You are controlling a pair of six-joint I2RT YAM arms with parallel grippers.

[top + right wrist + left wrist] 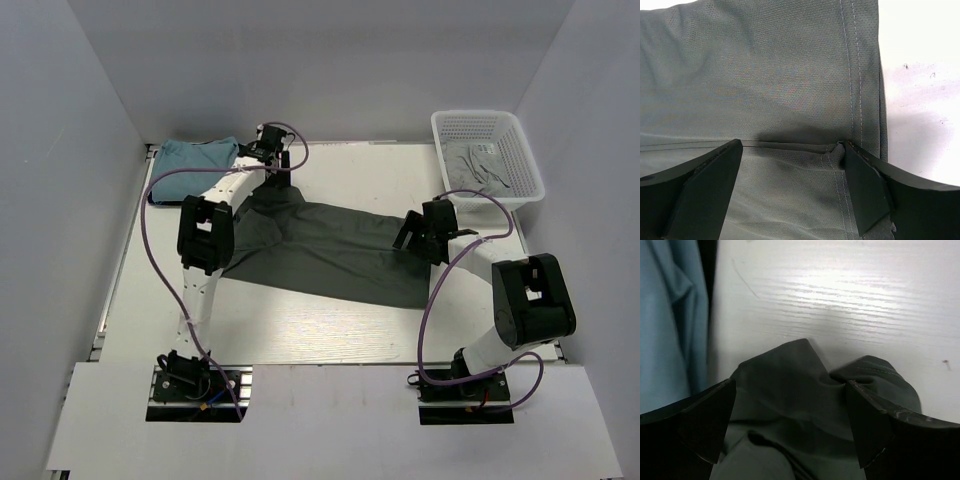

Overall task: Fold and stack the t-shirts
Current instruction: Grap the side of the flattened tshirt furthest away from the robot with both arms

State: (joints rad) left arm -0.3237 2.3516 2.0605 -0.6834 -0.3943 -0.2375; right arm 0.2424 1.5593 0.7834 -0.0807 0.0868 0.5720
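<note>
A dark grey-green t-shirt point(330, 250) lies spread across the middle of the table, rumpled at its far left corner. My left gripper point(278, 172) hovers over that corner, open, its fingers wide on either side of the bunched fabric point(790, 415) without pinching it. My right gripper point(412, 238) is open over the shirt's right end. In the right wrist view its fingers straddle the stitched hem point(855, 100), and the right finger point(865, 185) touches a small fold. A folded light teal-blue t-shirt point(195, 160) sits at the far left, just left of my left gripper point(790, 385).
A white mesh basket point(530, 170) stands at the back right with pale grey t-shirts point(480, 160) inside. White walls enclose the table on three sides. Bare white tabletop point(330, 330) shows in front of the dark shirt.
</note>
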